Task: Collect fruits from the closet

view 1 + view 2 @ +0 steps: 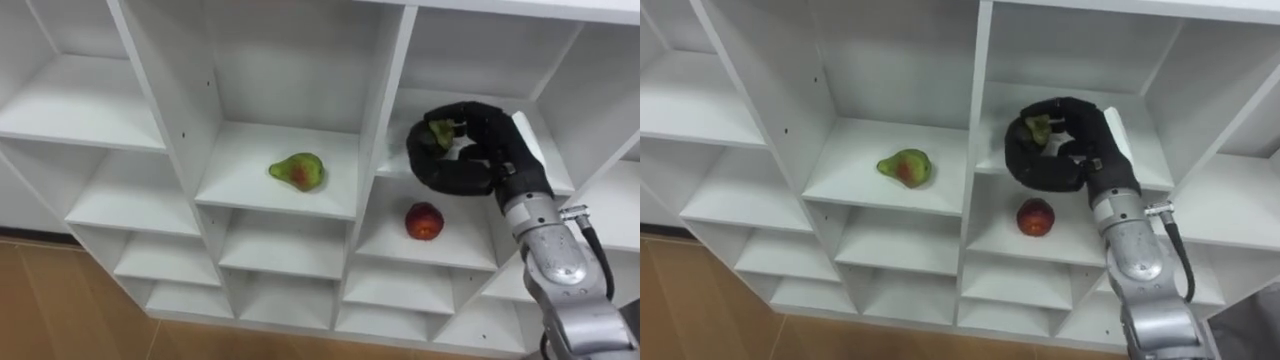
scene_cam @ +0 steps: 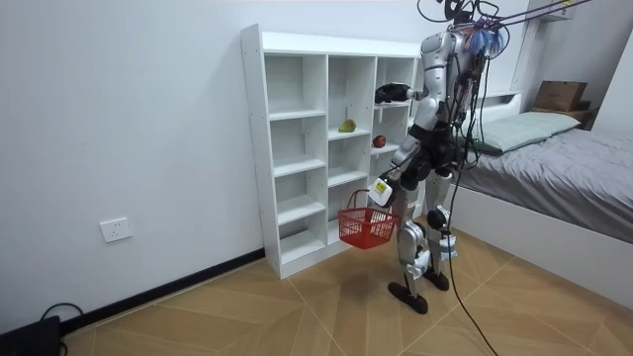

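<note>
- The robot stands facing the closet, with its right arm raised into a cell in the right column
- The right hand is curled tightly round a green fruit, with fingers over the top and thumb beneath; only a small part of the fruit shows between them
- It may already be clear of the shelf board, but the hand hides the underside, so I cannot tell
- 2 more fruits remain: a pear lying on its side in the middle column, and an apple on the shelf just below the working hand
- A red basket hangs low at the robot's front from the left hand; the room view is too distant to say how that hand is closed
- The step in hand looks like withdrawing the fruit, so 1 of 3 is on its way
- To do it well: keep the curl firm, lift slightly before pulling back so the fruit does not drag on the board, and draw straight out between the cell's walls
- Keep the wrist high enough to stay clear of the apple below
- Lower the fruit right over the basket before the fingers loosen, since a round fruit let go early would bounce out
</note>
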Controlling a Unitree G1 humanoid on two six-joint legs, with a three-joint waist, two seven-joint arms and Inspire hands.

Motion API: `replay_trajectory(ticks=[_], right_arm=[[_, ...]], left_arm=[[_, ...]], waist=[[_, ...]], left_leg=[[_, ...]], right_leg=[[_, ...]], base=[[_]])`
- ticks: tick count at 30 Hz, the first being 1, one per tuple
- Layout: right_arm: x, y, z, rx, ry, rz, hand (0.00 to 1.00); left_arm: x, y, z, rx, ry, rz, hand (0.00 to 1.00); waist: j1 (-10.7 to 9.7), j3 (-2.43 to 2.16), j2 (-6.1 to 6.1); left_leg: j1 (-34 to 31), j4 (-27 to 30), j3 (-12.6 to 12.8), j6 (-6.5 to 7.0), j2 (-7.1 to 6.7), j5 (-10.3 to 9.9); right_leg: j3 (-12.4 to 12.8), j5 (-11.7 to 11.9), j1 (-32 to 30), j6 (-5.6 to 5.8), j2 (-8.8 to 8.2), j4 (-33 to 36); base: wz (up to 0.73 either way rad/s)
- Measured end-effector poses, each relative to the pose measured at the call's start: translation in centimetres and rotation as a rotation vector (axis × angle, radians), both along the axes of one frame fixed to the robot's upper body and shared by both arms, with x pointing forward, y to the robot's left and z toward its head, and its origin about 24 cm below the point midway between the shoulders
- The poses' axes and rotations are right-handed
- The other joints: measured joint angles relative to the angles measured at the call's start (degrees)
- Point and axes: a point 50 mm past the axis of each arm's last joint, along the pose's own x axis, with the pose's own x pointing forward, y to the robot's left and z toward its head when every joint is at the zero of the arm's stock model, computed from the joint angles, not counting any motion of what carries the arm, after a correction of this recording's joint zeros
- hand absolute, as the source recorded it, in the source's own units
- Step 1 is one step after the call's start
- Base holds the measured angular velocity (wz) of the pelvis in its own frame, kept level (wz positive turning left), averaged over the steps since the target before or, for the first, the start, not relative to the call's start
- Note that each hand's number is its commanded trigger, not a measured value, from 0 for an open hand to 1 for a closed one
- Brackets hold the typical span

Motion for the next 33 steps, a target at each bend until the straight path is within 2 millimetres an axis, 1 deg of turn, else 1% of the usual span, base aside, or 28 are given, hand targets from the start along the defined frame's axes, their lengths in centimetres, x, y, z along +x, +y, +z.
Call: replay_trajectory(ticks=[4, 8, 11, 13, 14, 16, 20, 24, 27, 28, 29, 30, 32, 33], right_arm=[[-1.4, 1.0, 1.2, 0.001, -0.03, 0.101, 1.0], [-2.6, 1.8, 1.6, 0.0, -0.024, 0.178, 1.0], [-2.9, 2.2, 1.8, 0.006, -0.017, 0.222, 1.0], [-2.9, 2.7, 1.7, 0.014, -0.011, 0.241, 1.0], [-3.0, 2.9, 1.6, 0.024, -0.008, 0.253, 1.0], [-3.1, 3.2, 1.5, 0.033, 0.0, 0.276, 1.0], [-3.8, 3.7, 0.6, 0.015, 0.043, 0.309, 1.0], [-4.6, 4.3, -0.3, -0.002, 0.091, 0.342, 1.0], [-5.0, 5.1, -0.9, -0.005, 0.12, 0.381, 1.0], [-5.1, 5.3, -1.1, -0.004, 0.13, 0.393, 1.0], [-5.1, 5.4, -1.4, -0.002, 0.141, 0.401, 1.0], [-5.1, 5.5, -1.5, 0.0, 0.148, 0.403, 1.0], [-5.3, 5.7, -3.0, 0.017, 0.208, 0.402, 1.0], [-5.4, 5.7, -3.6, 0.02, 0.231, 0.399, 1.0]], left_arm=[[1.0, -0.1, 0.1, -0.004, -0.033, -0.007, 1.0], [2.0, -0.3, 0.2, -0.013, -0.065, -0.001, 1.0], [2.6, -0.5, 0.2, -0.026, -0.082, -0.007, 1.0], [3.1, -0.6, 0.3, -0.036, -0.095, -0.015, 1.0], [3.5, -0.8, 0.3, -0.039, -0.104, -0.016, 1.0], [3.9, -0.9, 0.4, -0.043, -0.114, -0.02, 1.0], [4.6, -1.2, 0.4, -0.048, -0.129, -0.028, 1.0], [5.8, -1.8, 0.5, -0.057, -0.151, -0.062, 1.0], [7.1, -2.4, 0.9, -0.064, -0.192, -0.106, 1.0], [7.9, -2.7, 1.1, -0.068, -0.213, -0.126, 1.0], [8.7, -3.0, 1.2, -0.072, -0.231, -0.145, 1.0], [9.1, -3.1, 1.4, -0.073, -0.24, -0.154, 1.0], [10.2, -3.5, 1.8, -0.08, -0.281, -0.172, 1.0], [10.5, -3.6, 1.9, -0.084, -0.29, -0.175, 1.0]], waist=[[-0.19, 0.07, 0.14], [-0.15, 0.05, 0.13], [-0.57, 0.0, 0.05], [-0.71, -0.08, -0.08], [-1.2, -0.1, -0.12], [-1.44, -0.18, -0.14], [-1.58, -0.19, -0.18], [-1.59, -0.04, -0.22], [-1.94, 0.21, -0.18], [-2.13, 0.45, -0.19], [-2.13, 0.45, -0.25], [-2.08, 0.55, -0.32], [-2.1, 0.71, -0.76], [-2.33, 0.73, -0.81]], left_leg=[[-0.15, -0.17, 0.12, -0.01, 0.09, 0.0], [-0.08, -0.32, 0.7, 0.0, 0.13, -0.01], [-0.11, -0.55, 1.18, 0.01, 0.11, -0.01], [-0.31, -0.83, 1.41, 0.01, 0.2, 0.0], [-0.51, -0.85, 1.46, 0.0, 0.21, -0.01], [-0.93, -0.72, 1.58, 0.0, 0.2, 0.0], [-1.2, -0.73, 2.29, 0.01, 0.28, 0.01], [-1.25, -0.74, 2.55, 0.02, 0.32, 0.01], [-1.41, -0.59, 2.54, 0.01, 0.33, 0.01], [-1.77, -0.32, 2.44, 0.01, 0.31, 0.01], [-2.41, -0.14, 2.35, 0.04, 0.3, 0.03], [-2.68, 0.09, 2.23, 0.06, 0.3, 0.05], [-3.94, 0.81, 2.04, 0.08, 0.29, 0.04], [-4.23, 0.96, 1.98, 0.08, 0.29, 0.04]], right_leg=[[0.09, 0.0, -0.11, 0.0, 0.02, -0.02], [0.81, 0.01, -0.25, -0.01, 0.06, 0.0], [1.05, 0.01, -0.58, -0.02, 0.11, 0.17], [1.02, 0.04, -0.89, -0.06, 0.12, 0.25], [1.01, 0.05, -1.09, -0.08, 0.12, 0.25], [1.11, 0.06, -1.65, -0.09, 0.11, 0.41], [1.89, 0.06, -2.54, -0.08, 0.03, 0.92], [2.57, 0.07, -2.7, -0.07, 0.02, 0.9], [2.48, 0.07, -2.82, -0.08, -0.14, 1.01], [2.37, 0.07, -3.01, -0.08, -0.21, 1.09], [2.41, 0.08, -3.71, -0.1, -0.26, 1.26], [2.38, 0.11, -3.87, -0.13, -0.28, 1.33], [2.01, 0.16, -4.79, -0.21, -0.38, 1.6], [1.88, 0.16, -5.01, -0.21, -0.43, 1.68]], base=[[-0.01], [-0.07], [-0.07], [-0.05], [0.0], [-0.03], [-0.09], [-0.04], [0.01], [0.0], [0.03], [0.03], [0.06], [0.06]])
